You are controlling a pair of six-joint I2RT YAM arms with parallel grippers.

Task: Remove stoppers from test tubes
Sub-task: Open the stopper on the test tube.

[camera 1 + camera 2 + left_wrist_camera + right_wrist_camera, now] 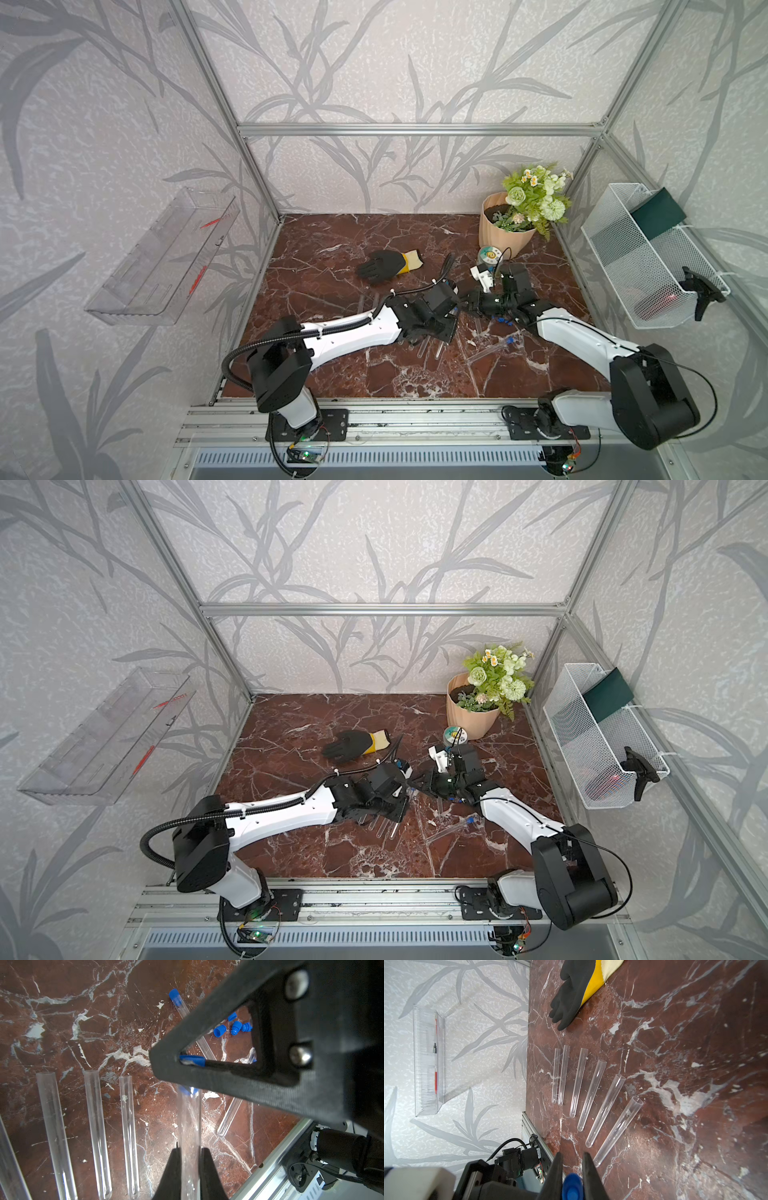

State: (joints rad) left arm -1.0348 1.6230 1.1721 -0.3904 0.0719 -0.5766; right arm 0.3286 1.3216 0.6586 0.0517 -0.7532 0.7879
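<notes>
A test tube (189,1118) is being held above the middle of the worktop (332,232) by the left gripper (190,1147), which is clamped on the glass. Its blue stopper (572,1186) is being pinched by the right gripper (572,1154). Judging from this, the stopper is best being drawn straight along the tube with a slight twist, without the glass being bent.

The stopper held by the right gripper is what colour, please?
Bright blue; the stopper shows best in the right wrist view.

Bright blue stoppers (219,1031), clear test tubes (578,1082), red-brown white-veined marble table (332,232), black-and-yellow glove (380,266)
</notes>
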